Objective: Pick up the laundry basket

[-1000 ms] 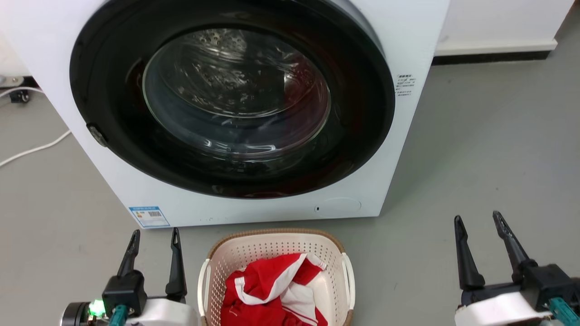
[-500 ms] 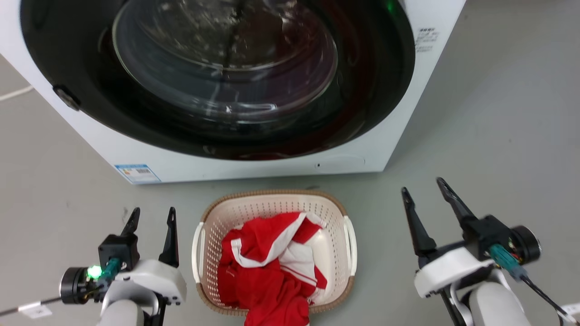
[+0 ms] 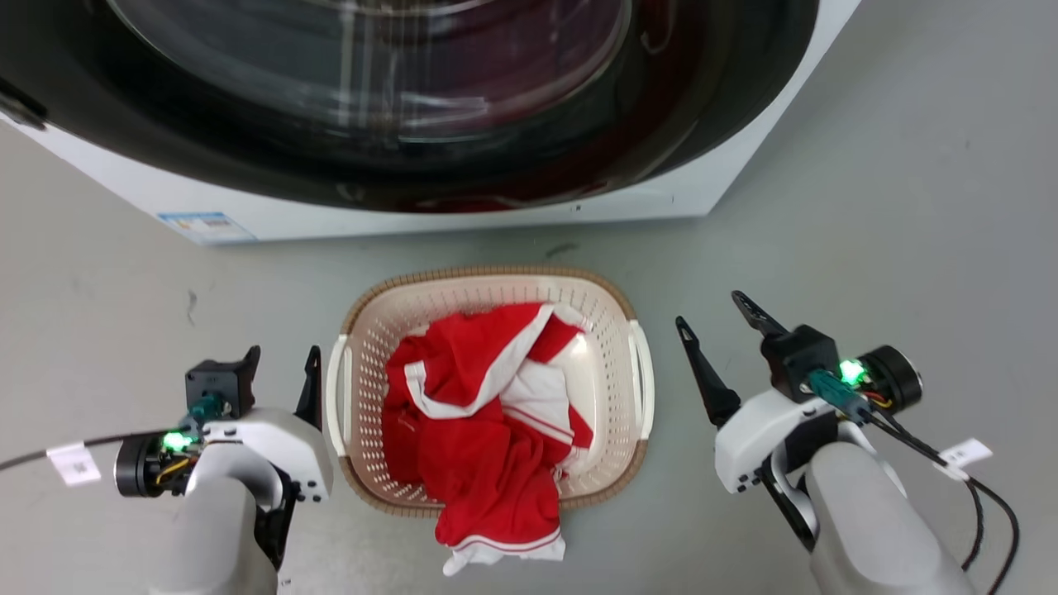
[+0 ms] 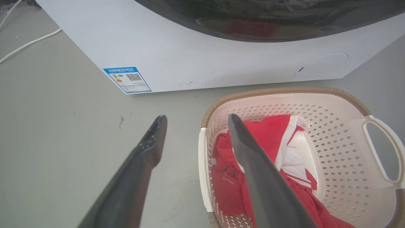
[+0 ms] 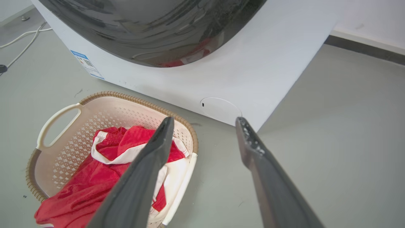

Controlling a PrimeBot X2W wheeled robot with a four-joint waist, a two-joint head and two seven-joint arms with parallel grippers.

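now left jaws and right jaws both stand apart, empty, flanking the laundry basket [image 3: 430, 310] holding red-and-white cloth [image 3: 488, 413].

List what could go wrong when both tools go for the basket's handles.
1. The red and white garment hangs over the near rim of the laundry basket; a tilted lift might spill it.
2. The left tool sits close beside the left handle, while the right tool stands only slightly farther from the right handle; uneven closing could shove the basket sideways.
3. The washing machine stands just behind; a forward swing may bump it.
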